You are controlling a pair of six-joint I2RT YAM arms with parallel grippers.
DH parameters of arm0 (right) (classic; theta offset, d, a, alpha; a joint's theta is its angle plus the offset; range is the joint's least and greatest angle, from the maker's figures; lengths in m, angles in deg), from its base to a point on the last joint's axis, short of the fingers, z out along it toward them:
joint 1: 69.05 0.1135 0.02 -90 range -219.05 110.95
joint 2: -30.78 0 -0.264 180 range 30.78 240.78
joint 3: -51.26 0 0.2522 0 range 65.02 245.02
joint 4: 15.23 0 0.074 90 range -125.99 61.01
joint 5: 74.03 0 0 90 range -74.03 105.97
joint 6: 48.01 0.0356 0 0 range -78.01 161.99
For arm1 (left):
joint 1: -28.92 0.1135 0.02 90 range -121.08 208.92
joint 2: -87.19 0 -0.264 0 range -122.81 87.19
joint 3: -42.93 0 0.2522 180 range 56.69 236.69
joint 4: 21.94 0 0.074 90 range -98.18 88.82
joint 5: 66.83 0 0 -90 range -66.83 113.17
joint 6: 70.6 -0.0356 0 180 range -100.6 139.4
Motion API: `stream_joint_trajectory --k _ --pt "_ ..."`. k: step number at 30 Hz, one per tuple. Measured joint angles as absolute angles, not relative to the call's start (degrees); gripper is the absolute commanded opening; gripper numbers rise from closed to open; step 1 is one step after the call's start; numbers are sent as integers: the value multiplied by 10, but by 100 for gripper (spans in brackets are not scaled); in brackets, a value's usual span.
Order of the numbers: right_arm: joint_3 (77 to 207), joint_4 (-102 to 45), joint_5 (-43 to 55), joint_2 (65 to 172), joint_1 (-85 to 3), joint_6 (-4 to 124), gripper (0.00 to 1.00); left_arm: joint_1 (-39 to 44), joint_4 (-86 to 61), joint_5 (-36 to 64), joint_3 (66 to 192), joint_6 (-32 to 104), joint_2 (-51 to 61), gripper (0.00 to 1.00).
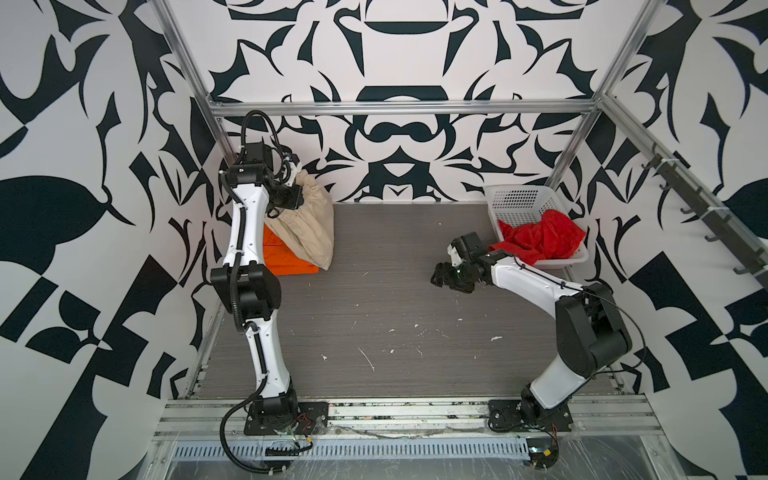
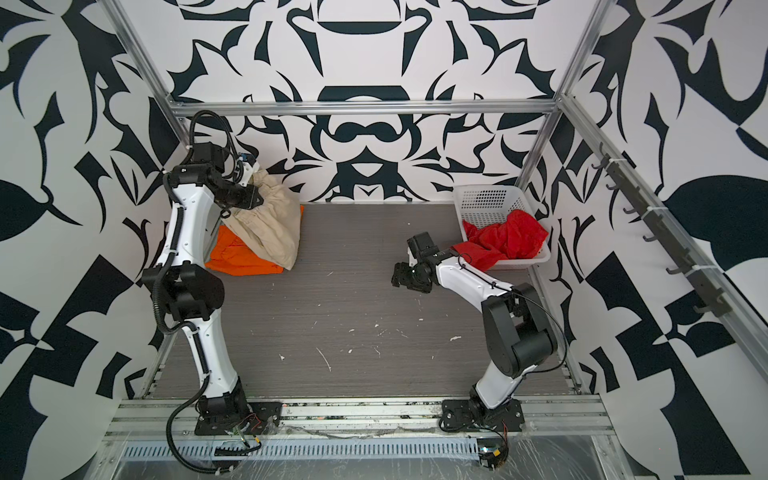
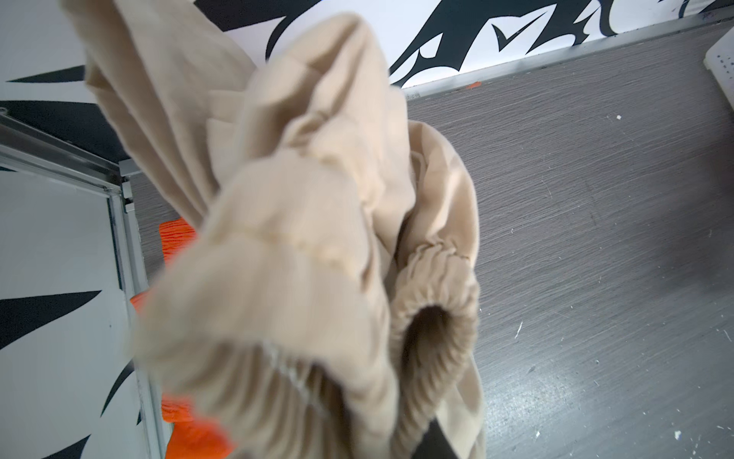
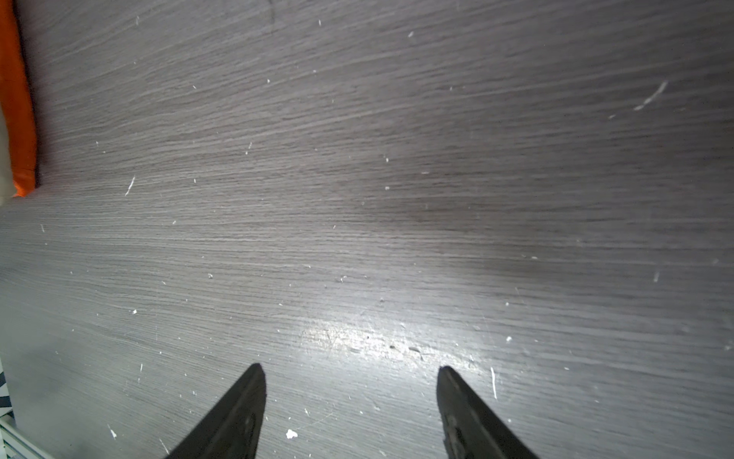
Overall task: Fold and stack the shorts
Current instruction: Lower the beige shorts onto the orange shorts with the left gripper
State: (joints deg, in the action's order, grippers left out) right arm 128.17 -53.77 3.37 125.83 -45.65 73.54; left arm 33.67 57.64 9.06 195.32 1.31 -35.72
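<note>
Three pairs of shorts are waiting for us on the table (image 1: 374,324). At the far left corner, our left gripper (image 1: 300,198) is pinching the gathered waistband of the beige shorts (image 1: 311,237), with its jaws nearly together. The cloth is hanging down, and its lower end seems to be resting on the orange shorts (image 1: 291,264), which are lying flat below.

We are judging the beige pair as light, soft and floppy. The elastic waist is therefore giving the firmest hold, and a second grip on a leg hem would probably keep it flat.

Just right of the middle, our right gripper (image 1: 437,277) is hovering over bare table with its jaws spread wide, holding nothing. At the far right corner, the red shorts (image 1: 540,239) are lying crumpled in the white basket (image 1: 519,199).
</note>
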Motion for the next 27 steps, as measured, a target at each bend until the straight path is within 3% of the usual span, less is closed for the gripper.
stream_joint_trajectory --k 27 --pt "1288 -549 33 1265 -456 733 72 421 560 24 1954 3 -464 0"
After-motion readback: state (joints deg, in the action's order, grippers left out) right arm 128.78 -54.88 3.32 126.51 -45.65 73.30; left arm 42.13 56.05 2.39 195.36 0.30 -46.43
